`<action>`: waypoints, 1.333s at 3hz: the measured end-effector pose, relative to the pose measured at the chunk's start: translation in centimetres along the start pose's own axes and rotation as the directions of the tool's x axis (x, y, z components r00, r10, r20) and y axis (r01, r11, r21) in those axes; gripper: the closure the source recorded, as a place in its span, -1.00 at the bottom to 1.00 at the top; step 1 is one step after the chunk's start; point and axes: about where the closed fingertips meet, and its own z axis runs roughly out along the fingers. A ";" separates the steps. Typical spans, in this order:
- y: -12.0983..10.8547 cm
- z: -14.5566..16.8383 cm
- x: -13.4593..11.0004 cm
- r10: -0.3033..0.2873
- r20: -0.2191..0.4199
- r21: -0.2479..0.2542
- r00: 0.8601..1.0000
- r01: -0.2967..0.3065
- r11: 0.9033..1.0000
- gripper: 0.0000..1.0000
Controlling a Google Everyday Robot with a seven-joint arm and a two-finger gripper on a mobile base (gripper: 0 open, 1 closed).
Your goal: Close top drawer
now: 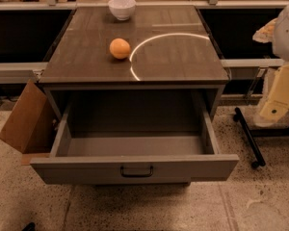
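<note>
The top drawer (135, 170) is pulled wide open toward me. Its flat grey front faces me with a small dark pull handle (136, 171) at its centre. The inside of the drawer (135, 146) shows nothing in it. The lower drawers are hidden behind the open front. My right gripper and a white and cream part of my arm (284, 71) show at the right edge, beside and apart from the cabinet.
On the cabinet top (86, 57) lie an orange (120, 48) and, at the back, a white bowl (122, 7). An open cardboard box (24, 121) leans at the cabinet's left side. A black bar on wheels (249, 136) lies on the floor at the right.
</note>
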 end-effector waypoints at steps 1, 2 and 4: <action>0.0 0.0 0.0 0.000 0.000 0.000 1.000 0.000 1.000 -1.00; 0.5 0.7 -0.2 -0.013 0.007 -0.008 1.000 0.013 1.000 -1.00; 4.3 6.1 0.4 0.011 0.059 -0.097 0.998 -0.005 0.995 -1.00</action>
